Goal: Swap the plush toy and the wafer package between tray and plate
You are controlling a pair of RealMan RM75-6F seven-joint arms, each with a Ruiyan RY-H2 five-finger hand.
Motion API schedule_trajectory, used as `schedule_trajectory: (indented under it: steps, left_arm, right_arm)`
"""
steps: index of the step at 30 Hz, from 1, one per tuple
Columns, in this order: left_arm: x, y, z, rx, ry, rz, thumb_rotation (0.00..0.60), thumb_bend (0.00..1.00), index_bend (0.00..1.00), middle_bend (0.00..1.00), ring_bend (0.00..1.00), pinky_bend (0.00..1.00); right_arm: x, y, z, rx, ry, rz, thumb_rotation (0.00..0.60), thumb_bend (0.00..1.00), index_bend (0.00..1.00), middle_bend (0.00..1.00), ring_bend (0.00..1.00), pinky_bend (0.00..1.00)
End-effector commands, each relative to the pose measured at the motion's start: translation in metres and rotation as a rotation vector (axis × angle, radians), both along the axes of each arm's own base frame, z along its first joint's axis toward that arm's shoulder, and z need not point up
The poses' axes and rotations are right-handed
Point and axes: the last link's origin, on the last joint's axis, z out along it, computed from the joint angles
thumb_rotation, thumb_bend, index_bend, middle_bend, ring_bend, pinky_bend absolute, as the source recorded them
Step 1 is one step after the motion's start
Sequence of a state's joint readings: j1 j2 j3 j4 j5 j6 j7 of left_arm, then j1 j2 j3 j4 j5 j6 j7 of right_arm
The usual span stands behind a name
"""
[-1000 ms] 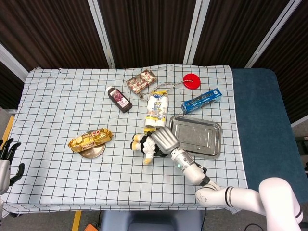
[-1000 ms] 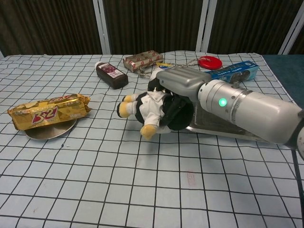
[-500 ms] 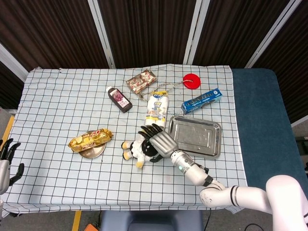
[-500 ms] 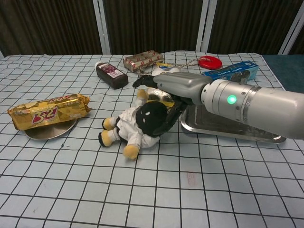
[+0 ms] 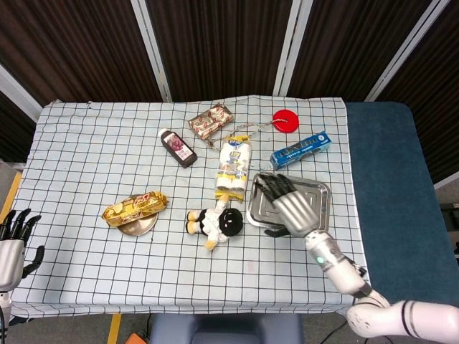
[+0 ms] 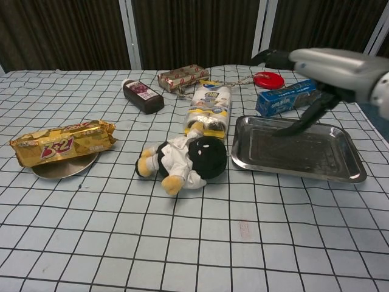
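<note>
The plush toy (image 5: 215, 223) (image 6: 185, 160), white body with a black head, lies on its side on the checked cloth just left of the metal tray (image 5: 316, 218) (image 6: 304, 173). The gold wafer package (image 5: 135, 206) (image 6: 63, 142) rests across the small plate (image 5: 138, 227) (image 6: 64, 168) at the left. My right hand (image 5: 292, 208) (image 6: 319, 66) hovers above the tray, fingers spread, holding nothing. My left hand (image 5: 12, 241) hangs off the table's near-left edge, fingers apart and empty.
A white snack pouch (image 5: 233, 166) (image 6: 209, 109) lies right behind the plush. Further back are a dark bottle (image 5: 178, 147) (image 6: 142, 95), a brown patterned packet (image 5: 211, 122) (image 6: 183, 77), a red disc (image 5: 285, 120) (image 6: 268, 79) and a blue box (image 5: 300, 150) (image 6: 287, 98).
My right hand let go of the plush toy, lifted and moved right to hover over the tray. The plush settled on the cloth beside the tray.
</note>
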State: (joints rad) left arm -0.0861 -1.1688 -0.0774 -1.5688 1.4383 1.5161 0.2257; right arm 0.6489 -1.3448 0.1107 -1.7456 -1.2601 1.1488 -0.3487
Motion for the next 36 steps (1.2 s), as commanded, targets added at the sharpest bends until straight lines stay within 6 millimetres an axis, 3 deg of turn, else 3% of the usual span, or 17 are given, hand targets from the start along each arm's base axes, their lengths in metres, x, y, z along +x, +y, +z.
schedule_trajectory:
  steps: [1, 9, 14, 21, 25, 36]
  left_arm:
    - [0.001, 0.000, -0.002, -0.008, 0.008, -0.004, 0.600, 0.44, 0.18, 0.10, 0.04, 0.23]
    - [0.001, 0.003, -0.009, -0.037, 0.008, 0.004, 0.600, 0.44, 0.18, 0.10, 0.04, 0.22]
    - [0.012, 0.014, -0.013, -0.066, 0.010, -0.036, 0.600, 0.44, 0.18, 0.12, 0.04, 0.22]
    - [0.028, 0.043, -0.034, -0.171, 0.019, -0.031, 0.600, 0.43, 0.08, 0.08, 0.03, 0.22]
    - [0.039, 0.063, -0.053, -0.252, 0.006, -0.019, 0.600, 0.44, 0.01, 0.03, 0.00, 0.17]
    - [0.087, 0.122, -0.105, -0.335, 0.001, -0.050, 0.600, 0.43, 0.00, 0.00, 0.00, 0.11]
  right_arm:
    - [-0.067, 0.039, 0.066, -0.250, 0.093, -0.118, 0.600, 0.11, 0.00, 0.00, 0.00, 0.07]
    - [-0.136, 0.072, 0.090, -0.446, 0.152, -0.226, 0.600, 0.11, 0.00, 0.00, 0.00, 0.06]
    - [-0.160, 0.084, 0.103, -0.559, 0.134, -0.280, 0.600, 0.11, 0.00, 0.00, 0.00, 0.05]
    - [-0.168, 0.104, 0.113, -0.667, 0.047, -0.245, 0.600, 0.11, 0.00, 0.00, 0.00, 0.05]
    - [-0.170, 0.114, 0.112, -0.665, 0.006, -0.218, 0.600, 0.11, 0.00, 0.00, 0.00, 0.05]
    - [-0.167, 0.126, 0.115, -0.617, -0.055, -0.161, 0.600, 0.11, 0.00, 0.00, 0.00, 0.05]
